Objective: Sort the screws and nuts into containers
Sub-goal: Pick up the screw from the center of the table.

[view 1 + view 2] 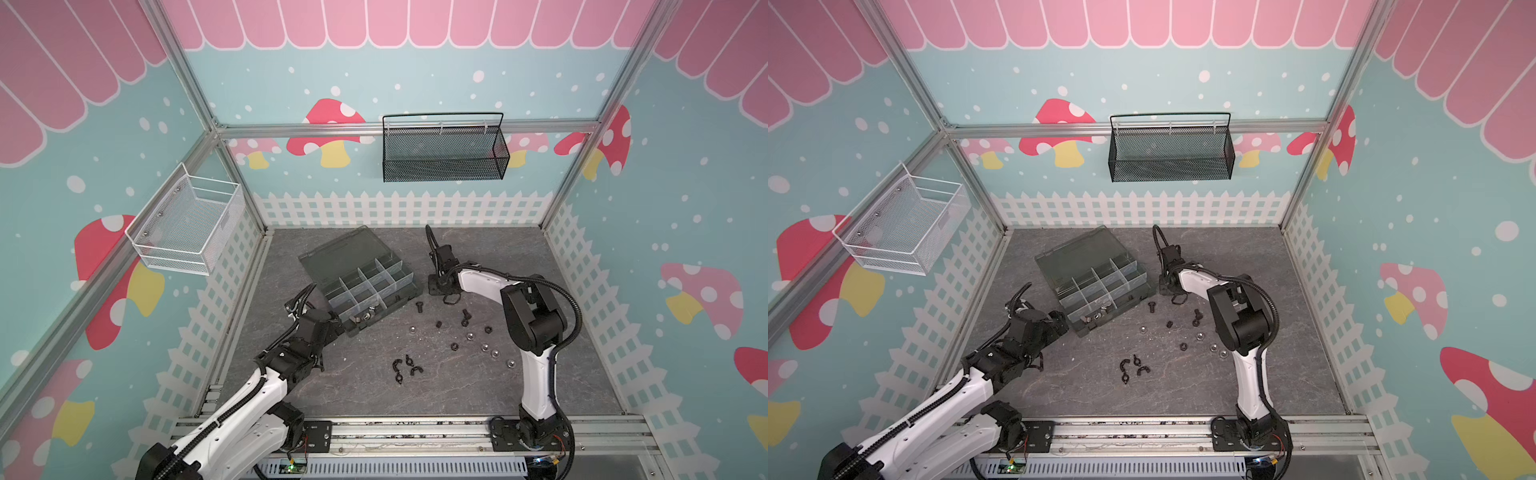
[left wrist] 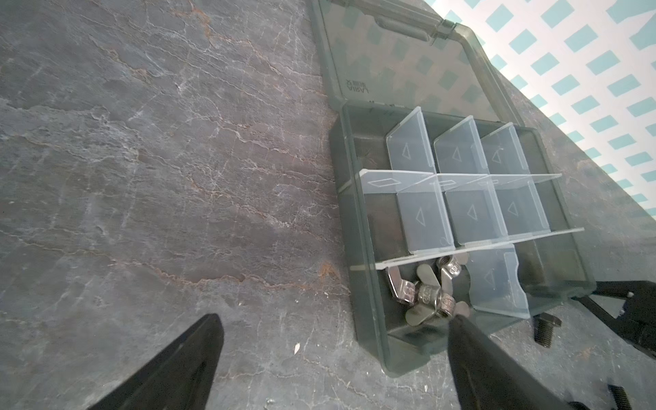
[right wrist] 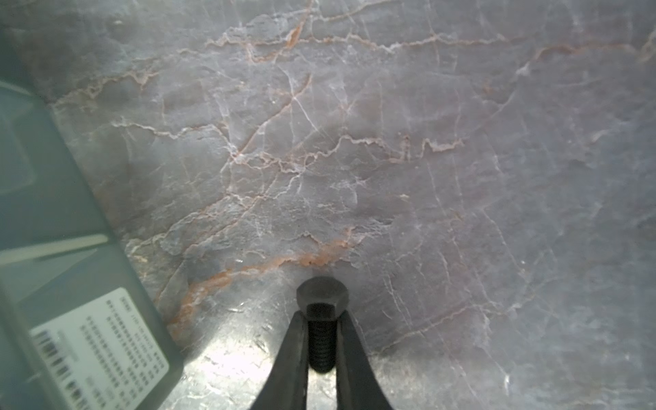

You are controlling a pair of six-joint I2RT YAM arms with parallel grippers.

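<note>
Nearest, the left hand (image 2: 333, 362) hangs spread wide and empty by the organizer box (image 1: 399, 300). Beyond it, the right hand (image 3: 321, 319) is clenched on a black screw (image 3: 321, 319) lying on the table (image 3: 426, 142) beside the box. The pick looks just made; next comes lifting it to a free compartment, apart from the silver wing nuts (image 2: 426, 291).

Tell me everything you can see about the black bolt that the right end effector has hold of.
The black bolt is short and dark, matt metal by its look, with a wide hexagonal head and a threaded shank. The right end effector is shut on the shank just behind the head, one dark finger on each side. The head points away from the wrist camera, over the grey veined tabletop; whether it touches the surface cannot be told. The organizer box lies nearby, apart from it.
</note>
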